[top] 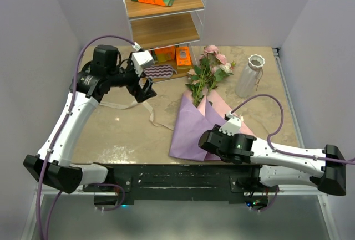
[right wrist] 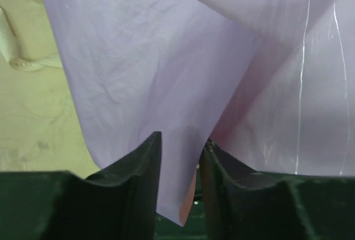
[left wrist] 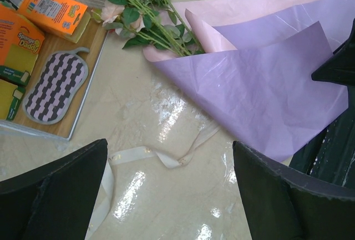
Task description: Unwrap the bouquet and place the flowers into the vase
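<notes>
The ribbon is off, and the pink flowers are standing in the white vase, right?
No. The ribbon is off, but the flowers lie on the table beside the vase, not in it. The top view shows this.

White arm links (top: 66, 129), black joints (top: 102, 62), purple cables (top: 260, 98) (left gripper (top: 145, 89) matte black).

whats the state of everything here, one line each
bouquet, ribbon off, paper loosened, lying flat
ribbon, untied, loose beside the paper
flowers, lying down, stems inside the paper
vase, upright, no flowers in it
left gripper, open, holding nothing
right gripper, jaws close around the paper's near edge, grip unclear
</notes>
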You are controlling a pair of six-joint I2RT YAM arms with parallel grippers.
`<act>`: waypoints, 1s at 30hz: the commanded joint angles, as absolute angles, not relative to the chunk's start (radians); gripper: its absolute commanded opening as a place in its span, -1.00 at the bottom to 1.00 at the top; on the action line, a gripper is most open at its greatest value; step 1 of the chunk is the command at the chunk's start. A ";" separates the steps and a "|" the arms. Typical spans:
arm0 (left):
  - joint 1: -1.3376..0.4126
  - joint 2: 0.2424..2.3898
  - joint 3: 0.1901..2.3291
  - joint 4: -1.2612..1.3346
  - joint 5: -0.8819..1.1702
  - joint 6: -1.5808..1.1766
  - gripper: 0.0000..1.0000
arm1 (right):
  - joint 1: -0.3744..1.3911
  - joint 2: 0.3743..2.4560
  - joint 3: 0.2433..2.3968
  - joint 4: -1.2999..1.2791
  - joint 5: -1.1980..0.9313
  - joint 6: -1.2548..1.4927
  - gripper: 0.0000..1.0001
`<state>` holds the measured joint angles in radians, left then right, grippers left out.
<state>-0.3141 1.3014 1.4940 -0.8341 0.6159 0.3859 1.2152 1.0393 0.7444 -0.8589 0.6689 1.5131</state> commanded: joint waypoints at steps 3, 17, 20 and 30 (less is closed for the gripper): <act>-0.308 1.258 1.508 -0.831 0.604 0.394 0.98 | 1.216 1.077 0.817 -0.733 0.787 1.454 -0.42; -0.308 1.220 1.485 -0.762 0.509 0.305 0.98 | 1.325 1.350 1.074 -0.217 0.744 0.790 -1.00; -0.307 1.206 1.485 -0.729 0.442 0.264 0.98 | 1.324 1.428 1.086 -0.099 0.675 0.704 -0.97; -0.241 1.175 1.523 -0.683 0.308 0.199 0.98 | 1.312 1.755 1.342 -0.017 0.540 0.585 0.26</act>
<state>-0.2764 1.1965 1.4899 -0.7334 0.3714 0.2447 1.3212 1.7061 1.2034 -0.0830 0.6094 0.6704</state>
